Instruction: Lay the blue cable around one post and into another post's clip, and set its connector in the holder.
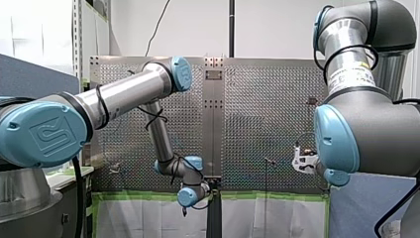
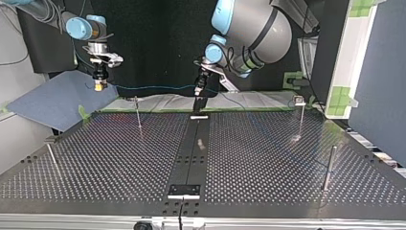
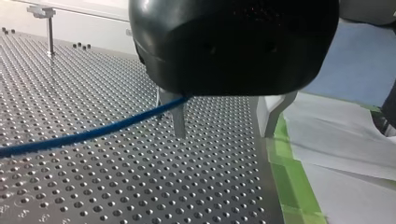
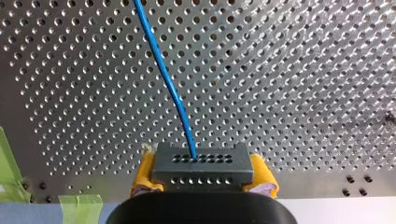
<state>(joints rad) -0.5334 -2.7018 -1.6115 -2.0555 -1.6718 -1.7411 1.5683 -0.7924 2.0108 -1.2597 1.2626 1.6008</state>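
Blue cable [image 4: 168, 79] runs along table [image 4: 303, 70] edge, connector [image 4: 202, 161] clenched in right gripper [image 4: 203, 171], left gripper [image 3: 224, 133] released.

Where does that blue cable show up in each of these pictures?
Front view: too thin to make out.
Top view: blue cable stretched between my right gripper and my left gripper.
Left wrist view: leading away from under my left gripper.
Right wrist view: leaving the connector in my right gripper.
Shared landmark: perforated table.
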